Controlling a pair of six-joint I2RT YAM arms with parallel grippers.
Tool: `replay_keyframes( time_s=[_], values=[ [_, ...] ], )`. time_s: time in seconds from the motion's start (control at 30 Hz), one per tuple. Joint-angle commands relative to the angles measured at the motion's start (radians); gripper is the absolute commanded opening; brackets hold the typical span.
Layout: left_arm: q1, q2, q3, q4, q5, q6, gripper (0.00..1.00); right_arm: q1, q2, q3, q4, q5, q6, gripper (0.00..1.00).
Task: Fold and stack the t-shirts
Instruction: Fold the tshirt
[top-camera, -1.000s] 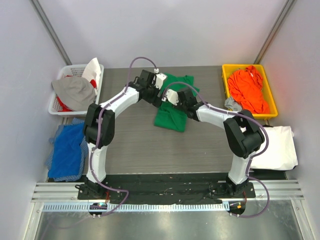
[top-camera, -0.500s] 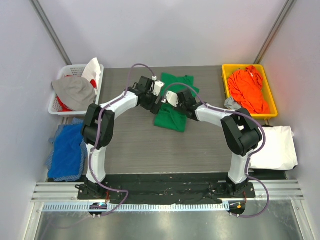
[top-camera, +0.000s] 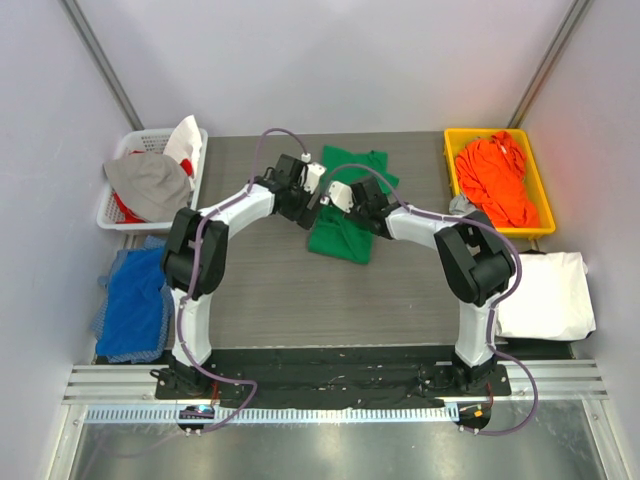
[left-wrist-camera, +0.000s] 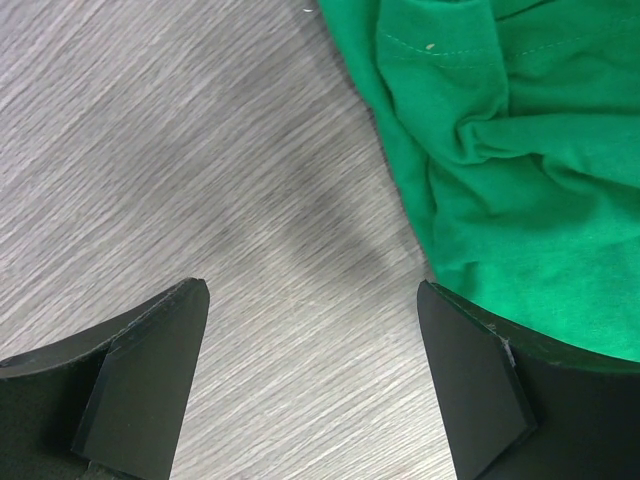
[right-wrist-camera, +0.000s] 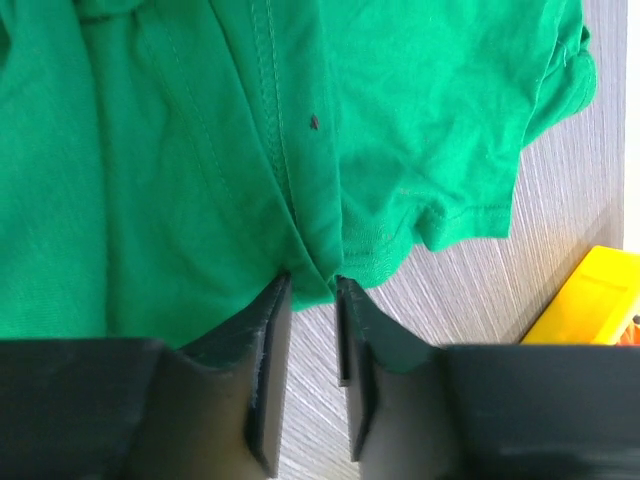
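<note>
The green t-shirt (top-camera: 342, 232) lies crumpled mid-table, partly under both grippers. My left gripper (top-camera: 308, 196) hovers open and empty over bare wood at the shirt's left edge. In the left wrist view (left-wrist-camera: 310, 300) the green t-shirt (left-wrist-camera: 510, 150) fills the upper right, and the right fingertip overlaps its edge. My right gripper (top-camera: 345, 200) is closing on a fold of the green t-shirt near its hem (right-wrist-camera: 312, 285). The orange t-shirt (top-camera: 497, 180) is bunched in the yellow bin (top-camera: 449, 165). The white t-shirt (top-camera: 548, 295) lies at the right, off the table's edge.
A white basket (top-camera: 112, 215) with grey and red-white clothes stands at the back left. A blue cloth (top-camera: 135, 300) lies left of the table. A small grey cloth (top-camera: 462, 208) sits in the yellow bin, whose corner shows in the right wrist view (right-wrist-camera: 590, 300).
My left gripper has drawn back from over the shirt's top toward its left edge. My right gripper has dipped slightly lower on the green shirt.
</note>
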Motion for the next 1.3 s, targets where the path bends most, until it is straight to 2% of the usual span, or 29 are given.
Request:
replay_keyframes(
  time_s=[0.0, 0.03, 0.13, 0.6, 0.77, 0.8, 0.87, 0.9, 1.17, 1.27],
  values=[
    [0.007, -0.09, -0.003, 0.062, 0.036, 0.021, 0.91, 0.001, 0.035, 0.04, 0.046, 0.016, 0.002, 0.26],
    [0.013, -0.091, -0.003, 0.065, 0.036, 0.018, 0.91, 0.001, 0.037, 0.04, 0.044, 0.019, -0.004, 0.17],
    [0.023, -0.091, -0.003, 0.067, 0.038, 0.018, 0.91, 0.003, 0.043, 0.04, 0.046, 0.039, -0.011, 0.02],
    [0.029, -0.113, -0.015, 0.068, 0.036, 0.021, 0.91, -0.003, -0.009, 0.032, 0.081, 0.151, -0.061, 0.01],
    [0.029, -0.116, -0.022, 0.07, 0.035, 0.025, 0.91, -0.008, -0.038, 0.027, 0.069, 0.134, -0.056, 0.01],
    [0.03, -0.116, -0.022, 0.068, 0.032, 0.025, 0.91, -0.009, -0.044, 0.027, 0.063, 0.128, -0.035, 0.13],
    [0.03, -0.114, -0.022, 0.07, 0.032, 0.031, 0.91, -0.011, -0.054, 0.041, 0.023, 0.099, -0.006, 0.22],
    [0.032, -0.113, -0.02, 0.07, 0.03, 0.033, 0.91, -0.009, -0.055, 0.046, 0.011, 0.087, 0.008, 0.3],
    [0.05, -0.102, -0.025, 0.067, 0.039, 0.041, 0.91, -0.049, -0.043, 0.093, -0.066, -0.033, 0.149, 0.45],
    [0.055, -0.094, -0.023, 0.068, 0.041, 0.041, 0.91, -0.075, -0.029, 0.124, -0.097, -0.084, 0.198, 0.46]
  ],
)
